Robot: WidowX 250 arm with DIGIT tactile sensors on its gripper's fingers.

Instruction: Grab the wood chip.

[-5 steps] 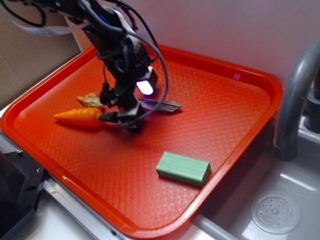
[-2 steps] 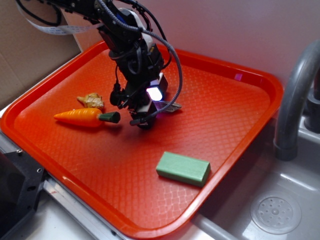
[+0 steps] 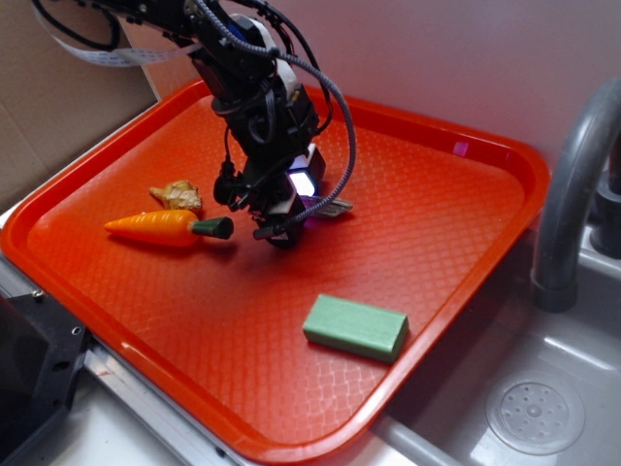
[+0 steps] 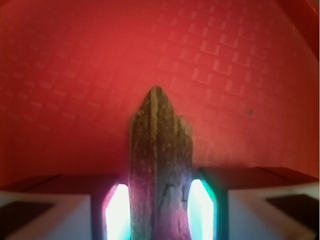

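Note:
The wood chip (image 4: 160,145) is a flat grey-brown sliver, and its pointed end lies away from me on the orange tray (image 3: 427,223). My gripper (image 4: 160,200) has come down over it, and the glowing pads (image 4: 118,212) press its two long edges. In the exterior view the gripper (image 3: 281,231) sits low on the tray, near the middle. Only the chip's right end (image 3: 335,206) shows past the fingers there. The chip still rests on the tray floor.
A toy carrot (image 3: 155,227) and a small tan lumpy piece (image 3: 178,195) lie just left of the gripper. A green block (image 3: 355,327) sits toward the tray's front. A grey faucet (image 3: 572,184) and a sink drain (image 3: 534,416) are to the right, beyond the tray rim.
The gripper moved right from the carrot's green tip to over the wood chip and settled slightly lower around it. The chip, carrot and block have not moved.

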